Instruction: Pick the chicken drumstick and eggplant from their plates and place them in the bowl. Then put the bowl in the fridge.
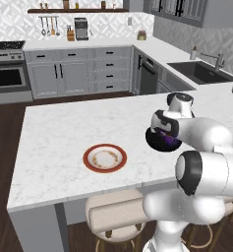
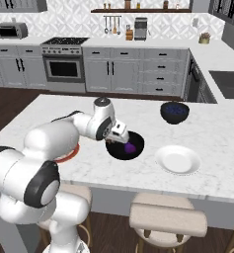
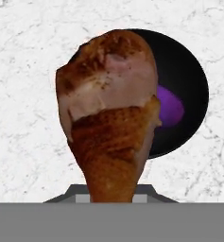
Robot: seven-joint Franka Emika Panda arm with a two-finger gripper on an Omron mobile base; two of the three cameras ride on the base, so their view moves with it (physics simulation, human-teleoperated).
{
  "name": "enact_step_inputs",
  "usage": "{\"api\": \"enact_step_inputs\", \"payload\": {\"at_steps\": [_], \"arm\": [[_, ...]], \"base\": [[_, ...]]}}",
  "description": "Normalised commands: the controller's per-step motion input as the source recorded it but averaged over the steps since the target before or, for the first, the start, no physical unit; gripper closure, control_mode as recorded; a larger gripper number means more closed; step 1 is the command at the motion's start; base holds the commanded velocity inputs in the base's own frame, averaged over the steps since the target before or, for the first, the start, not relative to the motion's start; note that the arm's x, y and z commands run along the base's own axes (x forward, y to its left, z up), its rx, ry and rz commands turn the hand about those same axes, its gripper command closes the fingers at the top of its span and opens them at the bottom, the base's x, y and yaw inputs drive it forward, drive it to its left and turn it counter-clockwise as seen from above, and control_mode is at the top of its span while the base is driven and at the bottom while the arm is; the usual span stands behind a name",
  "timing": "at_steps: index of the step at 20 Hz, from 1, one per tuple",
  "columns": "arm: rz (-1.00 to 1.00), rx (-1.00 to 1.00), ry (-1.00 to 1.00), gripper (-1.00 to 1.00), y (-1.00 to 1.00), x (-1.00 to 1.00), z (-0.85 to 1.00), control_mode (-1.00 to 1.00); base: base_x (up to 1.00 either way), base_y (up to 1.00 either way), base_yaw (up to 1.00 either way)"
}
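My gripper (image 2: 120, 135) is shut on the chicken drumstick (image 3: 108, 113), holding it by the thin bone end with the meaty end pointing down. It hangs just above the left part of the black bowl (image 3: 193, 94), which stands on the marble island (image 1: 54, 147). The purple eggplant (image 3: 172, 108) lies inside the bowl (image 2: 116, 150). The red-rimmed plate (image 1: 104, 158) sits bare to the left of the bowl (image 1: 155, 142). The white plate (image 2: 177, 159) sits bare to its right. The fridge is out of view.
A dark blue bowl (image 2: 175, 112) stands behind the white plate. Padded stools (image 2: 167, 220) line the island's near edge. A sink (image 1: 201, 71) sits in the right counter, and a stove (image 2: 64, 47) stands against the back wall.
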Motion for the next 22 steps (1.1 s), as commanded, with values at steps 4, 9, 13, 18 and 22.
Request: {"api": "enact_step_inputs", "payload": {"at_steps": [4,9,13,18,22], "arm": [[0.14,-0.02,0.24,1.0,-0.21,0.5,-0.01,-1.0],[0.13,-0.1,0.19,1.0,0.0,0.32,-0.32,-1.0],[0.09,-0.02,0.01,1.0,-0.05,0.06,-0.28,-1.0],[0.09,0.0,-0.07,1.0,0.0,0.0,-0.46,-1.0],[0.09,0.0,-0.02,1.0,-0.1,0.26,-0.34,-1.0]], "base": [[0.0,0.0,0.0],[0.0,0.0,0.0],[0.0,0.0,0.0],[0.0,0.0,0.0],[0.0,0.0,0.0]]}}
